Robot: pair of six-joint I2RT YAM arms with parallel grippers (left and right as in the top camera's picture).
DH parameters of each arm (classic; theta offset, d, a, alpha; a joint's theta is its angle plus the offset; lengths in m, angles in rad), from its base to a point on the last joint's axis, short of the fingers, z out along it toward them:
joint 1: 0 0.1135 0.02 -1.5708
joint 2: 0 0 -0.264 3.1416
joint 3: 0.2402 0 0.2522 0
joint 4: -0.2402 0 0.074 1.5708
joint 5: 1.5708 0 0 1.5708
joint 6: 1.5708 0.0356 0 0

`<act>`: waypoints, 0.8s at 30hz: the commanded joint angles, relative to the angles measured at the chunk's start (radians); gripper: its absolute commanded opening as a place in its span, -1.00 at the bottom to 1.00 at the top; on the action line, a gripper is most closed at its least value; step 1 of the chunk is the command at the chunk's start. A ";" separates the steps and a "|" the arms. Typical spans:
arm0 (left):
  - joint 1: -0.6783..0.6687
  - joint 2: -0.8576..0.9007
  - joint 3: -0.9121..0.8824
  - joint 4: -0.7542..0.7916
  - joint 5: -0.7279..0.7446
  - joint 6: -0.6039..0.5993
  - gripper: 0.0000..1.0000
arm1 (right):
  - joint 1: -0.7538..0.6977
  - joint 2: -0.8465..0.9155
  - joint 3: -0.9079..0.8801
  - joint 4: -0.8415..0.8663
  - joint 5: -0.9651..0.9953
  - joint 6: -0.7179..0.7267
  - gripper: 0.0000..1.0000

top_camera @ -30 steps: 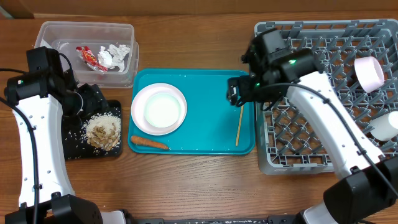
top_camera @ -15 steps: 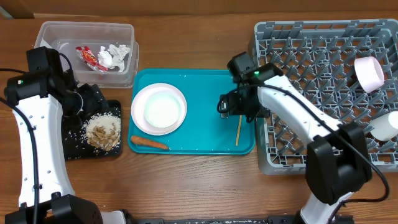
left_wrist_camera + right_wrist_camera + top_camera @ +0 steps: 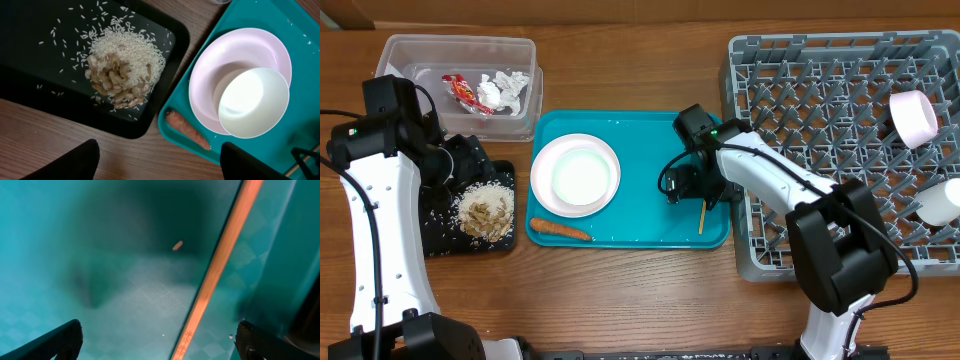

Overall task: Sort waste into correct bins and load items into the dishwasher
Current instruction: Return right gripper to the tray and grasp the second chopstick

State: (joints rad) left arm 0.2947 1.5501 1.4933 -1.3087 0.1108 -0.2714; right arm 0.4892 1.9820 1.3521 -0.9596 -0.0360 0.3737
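Red wrapper [image 3: 463,92] and crumpled paper [image 3: 506,90] lie in clear tub [image 3: 412,52].

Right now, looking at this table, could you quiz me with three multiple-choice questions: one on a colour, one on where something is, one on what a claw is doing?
1. What colour is the snack wrapper in the clear tub? A blue; B red; C green.
2. Where does the carrot lie? A in the clear tub; B on the floor; C on the teal tray.
3. How is the right claw? A open above the chopstick; B shut on the carrot; C shut on the snack wrapper.
Answers: 1 B, it shows red beside the crumpled paper; 2 C, it lies beside the plate; 3 A, its jaws stand apart either side of the chopstick.
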 commanded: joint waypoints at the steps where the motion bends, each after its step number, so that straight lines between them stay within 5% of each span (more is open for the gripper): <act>1: -0.002 -0.021 0.015 0.005 -0.007 -0.013 0.59 | 0.005 0.027 -0.007 0.011 0.024 0.003 1.00; 8: -0.002 -0.021 0.015 0.005 -0.007 -0.013 0.59 | 0.006 0.044 -0.007 0.021 0.023 0.021 0.83; 24: -0.002 -0.021 0.015 0.004 -0.007 -0.013 0.59 | 0.014 0.044 -0.007 0.013 -0.003 0.021 -0.41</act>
State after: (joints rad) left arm 0.2947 1.5501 1.4933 -1.3087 0.1108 -0.2714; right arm 0.4938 2.0060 1.3518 -0.9447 -0.0296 0.3946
